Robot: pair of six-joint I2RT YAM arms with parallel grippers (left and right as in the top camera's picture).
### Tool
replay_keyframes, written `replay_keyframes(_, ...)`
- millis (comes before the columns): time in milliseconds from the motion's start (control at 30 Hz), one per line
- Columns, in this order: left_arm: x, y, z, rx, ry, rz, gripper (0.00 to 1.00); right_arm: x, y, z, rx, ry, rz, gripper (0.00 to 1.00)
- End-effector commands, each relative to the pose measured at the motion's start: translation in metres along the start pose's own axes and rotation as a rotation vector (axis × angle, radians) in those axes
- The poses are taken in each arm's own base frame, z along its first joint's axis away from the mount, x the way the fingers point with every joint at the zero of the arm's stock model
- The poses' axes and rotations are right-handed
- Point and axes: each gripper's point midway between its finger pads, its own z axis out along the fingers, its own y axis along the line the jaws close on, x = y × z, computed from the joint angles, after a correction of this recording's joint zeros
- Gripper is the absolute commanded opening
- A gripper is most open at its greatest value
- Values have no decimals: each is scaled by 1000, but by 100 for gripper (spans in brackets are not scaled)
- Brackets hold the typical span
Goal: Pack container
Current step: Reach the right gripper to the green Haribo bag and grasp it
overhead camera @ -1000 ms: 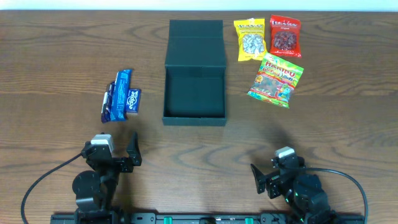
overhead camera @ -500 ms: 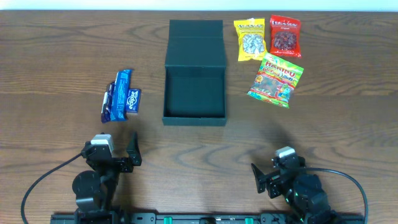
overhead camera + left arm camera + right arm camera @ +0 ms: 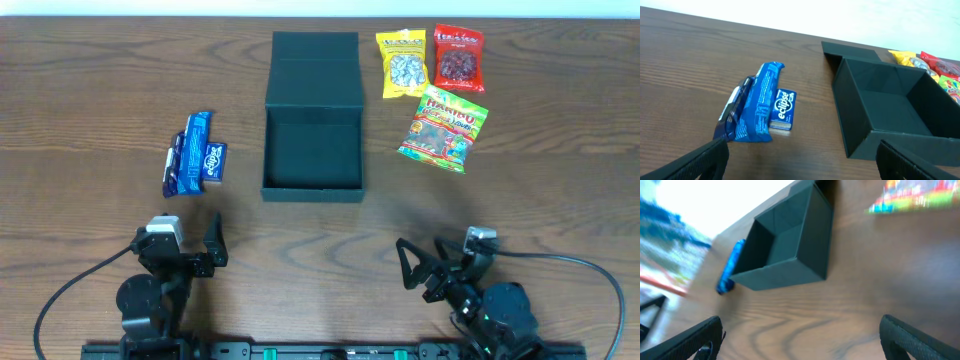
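Note:
The container (image 3: 312, 193), a dark rectangular box, lies open at the table's middle with its flap lid (image 3: 315, 62) folded back and nothing inside. Both grippers hover low at the near edge. My left gripper (image 3: 181, 246) stands open and empty, in front of a pile of blue packets (image 3: 195, 152). The left wrist view shows those blue packets (image 3: 757, 105) to the left and the container (image 3: 856, 117) to the right, above the gripper (image 3: 802, 165). My right gripper (image 3: 437, 263) is open and empty. Its blurred, tilted view shows the container (image 3: 785, 276) beyond the gripper (image 3: 800, 340).
Right of the container lie a yellow snack bag (image 3: 401, 63), a red snack bag (image 3: 459, 55) and a colourful gummy bag (image 3: 443, 127). A small blue Eclipse box (image 3: 783, 108) leans against the blue packets. Dark wood tabletop lies between grippers and container.
The right arm has swung and rolled, so its fingers now point left toward the container and its view is blurred. The left arm and all objects have stayed still.

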Motion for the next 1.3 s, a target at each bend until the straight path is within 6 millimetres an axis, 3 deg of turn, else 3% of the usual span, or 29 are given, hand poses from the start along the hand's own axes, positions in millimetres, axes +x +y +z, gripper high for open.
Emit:
replay_keyframes(0, 10, 4, 3, -10, 19, -10, 95, 7, 8, 0, -44, 47, 246, 99)
replay_keyframes(100, 10, 4, 3, -10, 19, -10, 95, 4, 11, 0, -61, 33, 246, 99)
replay_keyframes(200, 10, 4, 3, -10, 19, -10, 95, -13, 30, -2, -143, -30, 185, 99)
replay_keyframes(300, 10, 4, 3, -10, 19, -10, 95, -34, 48, -7, -217, -110, 126, 87)
replay_keyframes(600, 10, 4, 3, -10, 19, -10, 95, -66, 48, -2, -30, -96, -20, 89)
replay_keyframes(833, 10, 4, 3, -10, 19, -10, 95, -113, 31, 20, 291, -31, -114, 95)
replay_keyframes(1033, 10, 4, 3, -10, 19, -10, 95, -147, 7, 53, 508, 17, -91, 99)
replay_keyframes(1267, 10, 4, 3, -10, 19, -10, 95, -169, -43, 105, 669, 96, -67, 99)
